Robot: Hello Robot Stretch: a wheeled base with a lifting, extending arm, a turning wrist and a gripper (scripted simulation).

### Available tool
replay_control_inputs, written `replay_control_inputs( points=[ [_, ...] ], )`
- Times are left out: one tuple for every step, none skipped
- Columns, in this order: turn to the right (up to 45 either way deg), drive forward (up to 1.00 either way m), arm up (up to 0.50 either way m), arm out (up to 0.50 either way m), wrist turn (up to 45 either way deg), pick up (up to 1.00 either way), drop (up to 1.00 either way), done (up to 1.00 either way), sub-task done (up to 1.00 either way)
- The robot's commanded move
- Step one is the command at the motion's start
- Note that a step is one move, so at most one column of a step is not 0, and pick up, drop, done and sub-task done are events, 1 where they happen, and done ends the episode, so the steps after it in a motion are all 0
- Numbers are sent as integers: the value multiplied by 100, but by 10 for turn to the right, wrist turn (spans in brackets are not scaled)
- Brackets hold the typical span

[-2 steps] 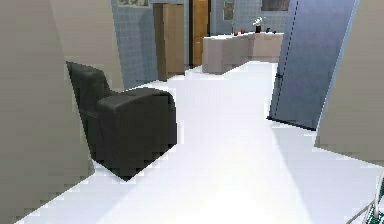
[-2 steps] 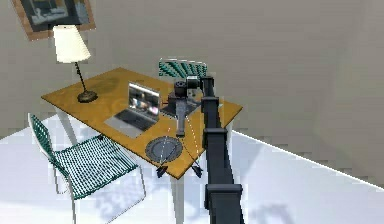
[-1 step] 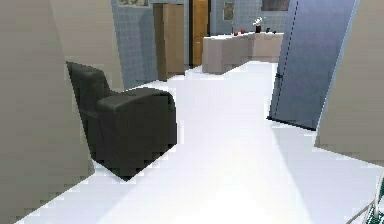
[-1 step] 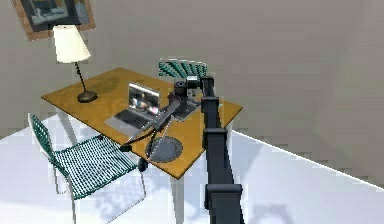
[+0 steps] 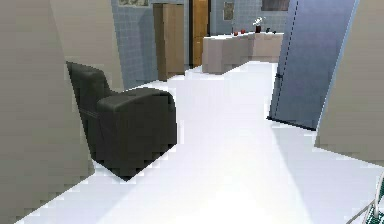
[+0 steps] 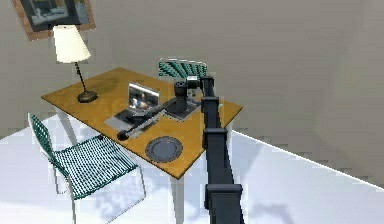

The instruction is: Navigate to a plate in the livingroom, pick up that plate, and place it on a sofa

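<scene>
A dark round plate [image 6: 163, 149] lies near the front edge of a wooden table [image 6: 100, 100] in the arm side view. The dark arm bar [image 6: 216, 150] rises from the bottom edge and reaches over the table's right end. At its far end the gripper [image 6: 138, 126] stretches left, low over the tabletop, just up and left of the plate. Small things lie on the table at and behind it, so I cannot tell whether it holds anything. A dark armchair [image 5: 125, 120] stands at the forward view's left.
The table also carries a lamp [image 6: 72, 55] and a small grey open device [image 6: 143, 98]. Green mesh chairs stand at its front left [image 6: 85, 160] and far side [image 6: 185, 70]. Ahead, white floor runs past a blue-grey panel [image 5: 310, 60] toward a counter [image 5: 235, 50].
</scene>
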Motion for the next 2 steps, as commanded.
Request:
replay_control_inputs(
  points=[
    [0, 0, 0, 0, 420, 0, 0, 0, 0],
    [0, 0, -30, 0, 0, 0, 0, 0, 0]
  ],
)
